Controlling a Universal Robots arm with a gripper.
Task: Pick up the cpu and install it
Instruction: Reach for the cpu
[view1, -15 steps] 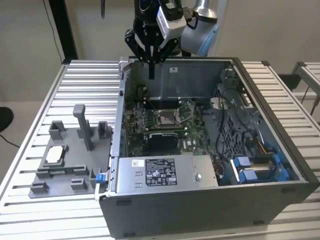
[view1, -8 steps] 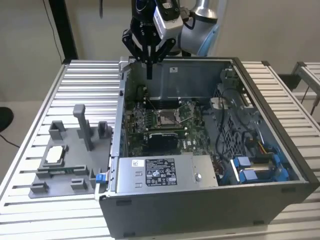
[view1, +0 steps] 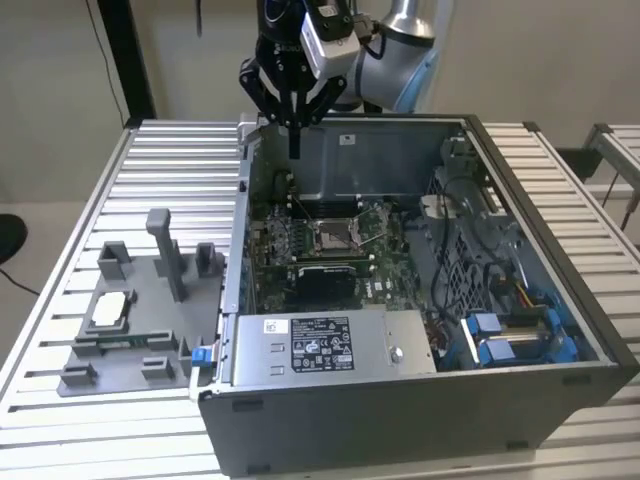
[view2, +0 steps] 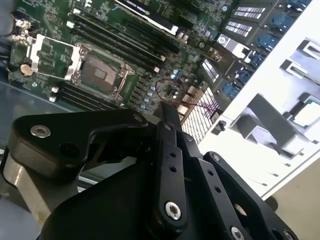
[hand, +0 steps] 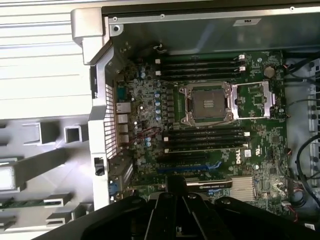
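Observation:
The cpu (view1: 110, 308) is a small pale silver square lying in a recess of the grey fixture tray (view1: 130, 370), at the exterior view's left of the computer case. It shows again in the second wrist view as the cpu (view2: 307, 111) and as a bright patch, the cpu (hand: 5, 179), in the first wrist view. My gripper (view1: 295, 152) hangs above the case's back left corner, far from the chip, fingers pressed together and holding nothing. The metal-framed socket (view1: 333, 235) stands open on the motherboard; both wrist views show this socket (view2: 102, 75) (hand: 207, 103) beyond my gripper (view2: 169, 107) (hand: 175, 181).
The open computer case (view1: 540, 300) holds the green motherboard (view1: 300, 250), a power supply (view1: 320, 345) at the front and blue drive brackets (view1: 500, 335) at the exterior view's right. Upright grey posts (view1: 165, 250) rise from the fixture tray. Everything rests on a ribbed metal table (view1: 170, 160).

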